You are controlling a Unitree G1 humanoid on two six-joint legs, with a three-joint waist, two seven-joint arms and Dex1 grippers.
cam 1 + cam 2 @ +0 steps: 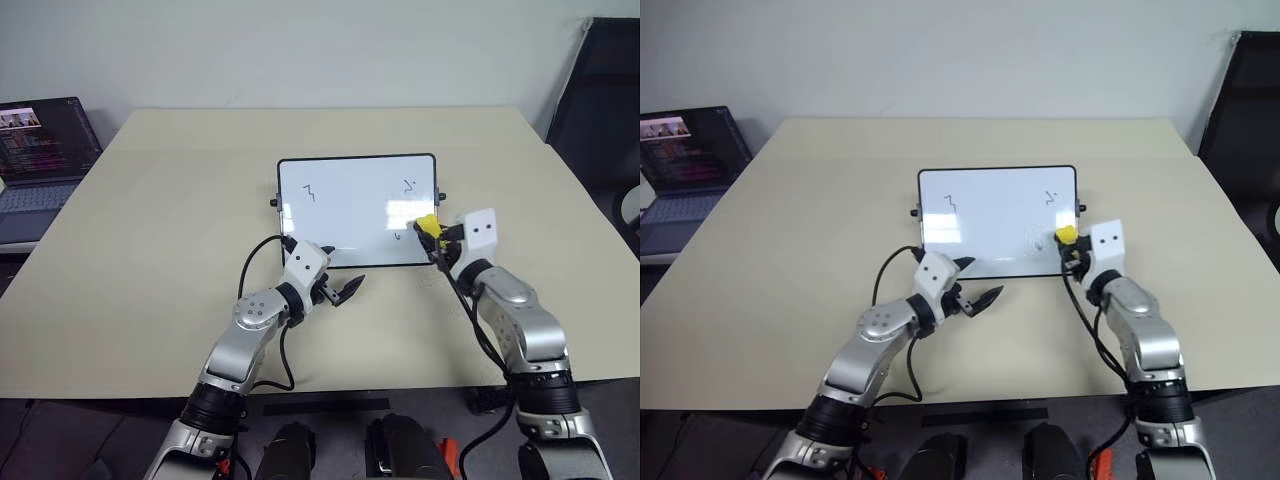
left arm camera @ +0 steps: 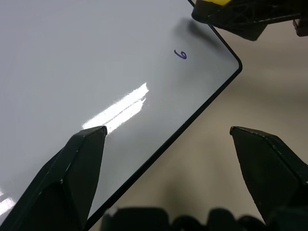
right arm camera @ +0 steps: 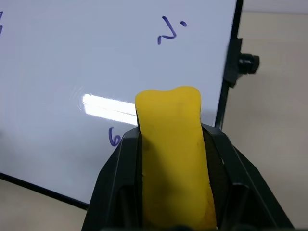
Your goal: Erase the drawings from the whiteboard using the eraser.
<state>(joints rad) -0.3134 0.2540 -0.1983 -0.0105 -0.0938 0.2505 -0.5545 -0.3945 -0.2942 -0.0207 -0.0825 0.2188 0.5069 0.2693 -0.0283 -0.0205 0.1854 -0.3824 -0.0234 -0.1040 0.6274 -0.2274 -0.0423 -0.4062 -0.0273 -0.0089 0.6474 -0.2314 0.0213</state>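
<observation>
Propped up on the pale worktop (image 1: pixel 150 220), the whiteboard (image 1: pixel 345 205) is set square before the robot, so that both arms can reach it. The eraser (image 1: pixel 426 224) is clamped between the fingers of the right gripper (image 1: pixel 432 232), which are closed tight on its sides; the yellow block sticks out ahead of the fingers, seemingly so that its end can be brought to the board. It is held over the board's corner at about four o'clock, just beside a small looped mark (image 3: pixel 113 137), which is judged the first target. Two more drawings are left on the board: a zigzag (image 1: pixel 310 192) at about nine o'clock and a squiggle with a dot (image 3: pixel 168 31) at about two o'clock. No mark looks wiped yet. The left gripper (image 1: pixel 335 292) is held low at the board's near edge, around six o'clock, with its fingers spread wide and nothing between them; in the left wrist view one finger (image 2: pixel 72 168) lies over the board and the other over the worktop, so a steadying of the frame during wiping is the likely purpose. Whether the board is touched cannot be told. A laptop (image 1: pixel 40 160) stands well apart at the worktop's far left edge.
</observation>
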